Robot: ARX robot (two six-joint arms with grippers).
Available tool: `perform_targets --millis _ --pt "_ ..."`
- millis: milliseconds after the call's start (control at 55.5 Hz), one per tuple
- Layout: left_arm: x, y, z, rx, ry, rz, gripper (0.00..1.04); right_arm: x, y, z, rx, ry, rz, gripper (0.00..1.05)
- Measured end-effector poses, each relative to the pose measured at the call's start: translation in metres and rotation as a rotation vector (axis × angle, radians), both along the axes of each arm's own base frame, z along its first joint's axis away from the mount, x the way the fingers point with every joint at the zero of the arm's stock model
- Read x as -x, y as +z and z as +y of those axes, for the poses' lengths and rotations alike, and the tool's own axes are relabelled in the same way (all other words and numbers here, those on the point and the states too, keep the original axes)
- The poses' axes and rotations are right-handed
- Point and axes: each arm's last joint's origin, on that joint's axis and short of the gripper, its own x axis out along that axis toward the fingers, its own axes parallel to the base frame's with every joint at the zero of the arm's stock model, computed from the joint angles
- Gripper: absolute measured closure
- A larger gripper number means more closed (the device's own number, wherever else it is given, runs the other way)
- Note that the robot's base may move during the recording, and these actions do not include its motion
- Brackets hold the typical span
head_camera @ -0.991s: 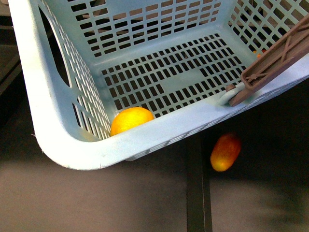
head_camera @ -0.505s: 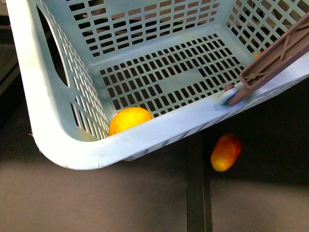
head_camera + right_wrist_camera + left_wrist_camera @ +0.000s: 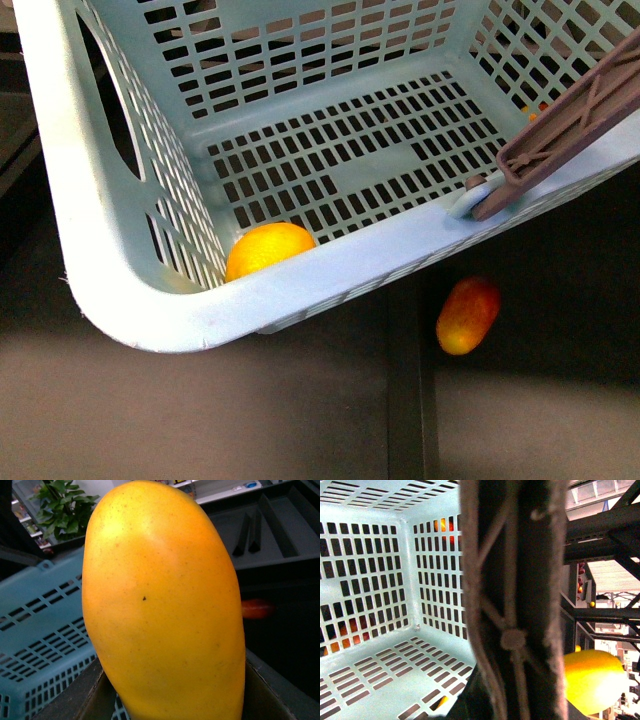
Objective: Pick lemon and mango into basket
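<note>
The dark bench (image 3: pixel 200 420) carries one red-blushed oblong fruit (image 3: pixel 467 315), lying just outside the near rim of the teal basket (image 3: pixel 330 268), beside a black seam (image 3: pixel 410 400) crossing the bench.

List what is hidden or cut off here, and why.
Lemon: front view, lower part behind the basket rim.
Basket's inside: left wrist view, middle blocked by its handle.
Mango: right wrist view, lower end cut off by the edge.
Red fruit: same view, partly behind the mango.
</note>
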Motion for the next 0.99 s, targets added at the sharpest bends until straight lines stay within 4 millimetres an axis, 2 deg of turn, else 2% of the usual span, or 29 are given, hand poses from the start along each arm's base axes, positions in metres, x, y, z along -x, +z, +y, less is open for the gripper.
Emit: perform_targets --millis 180,343,379,469,505,595,685,811,883,991 --pt "0.0 0.0 0.0 0.0 0.0 0.0 1.01 -0.039 0.005 0.051 -0.022 0.055 -0.01 0.48" --pt "0.0 0.0 0.0 0.0 0.0 0.0 1.01 -0.064 -0.005 0.074 -0.002 0.025 0.043 0.48" --pt "0.0 0.0 0.0 0.0 0.0 0.0 1.01 -0.068 -0.007 0.076 0.001 0.017 0.05 0.45" --pt "0.0 0.0 0.0 0.0 0.001 0.0 1.01 -0.07 -0.006 0.077 -0.001 0.005 0.048 0.25" --pt "0.0 0.0 0.0 -0.001 0.002 -0.001 1.01 -0.068 -0.003 0.076 -0.005 0.002 0.044 0.18" --pt "0.0 0.0 0.0 -0.002 0.001 -0.002 1.01 -0.064 0.002 0.071 -0.007 -0.01 0.038 0.07" --pt "0.0 -0.002 -0.001 -0.002 -0.003 0.006 1.01 -0.052 0.006 0.06 0.001 -0.04 0.051 0.09" --pt "-0.001 -0.001 0.0 -0.005 0.009 0.003 1.01 -0.015 0.01 0.024 0.05 -0.166 0.103 0.09" --pt "-0.001 -0.001 0.0 -0.004 0.009 0.003 1.01 0.004 0.013 0.01 0.106 -0.146 0.002 0.18" --pt "0.0 -0.001 0.0 -0.002 0.005 0.005 1.01 0.031 0.008 0.005 0.183 -0.13 -0.102 0.33"
